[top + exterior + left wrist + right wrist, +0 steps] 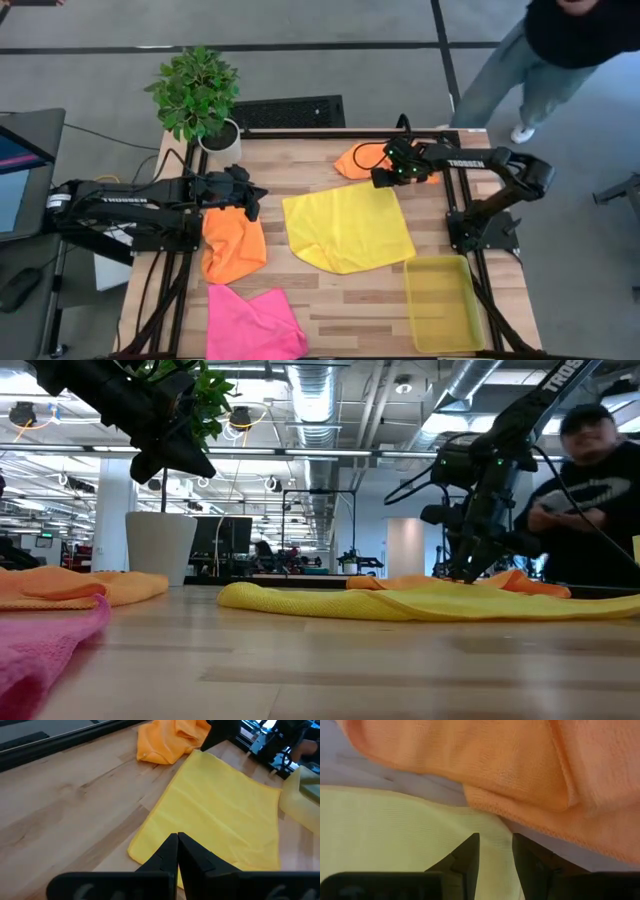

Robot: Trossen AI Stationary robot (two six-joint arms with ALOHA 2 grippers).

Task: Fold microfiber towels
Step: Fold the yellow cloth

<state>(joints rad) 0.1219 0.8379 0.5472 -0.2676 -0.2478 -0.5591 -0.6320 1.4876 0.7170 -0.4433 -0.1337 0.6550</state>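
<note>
The right gripper (381,178) was down at the yellow towel's (345,226) far corner, jaws slightly apart, nothing clearly gripped; the left gripper (259,196) hovered with jaws closed and empty.

Yellow towel (347,226); two orange towels (234,245) (356,160); hot pink towel (248,322); translucent yellow bin (443,303).

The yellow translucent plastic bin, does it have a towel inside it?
No, the yellow translucent plastic bin holds nothing in the high view; its floor shows bare.
</note>
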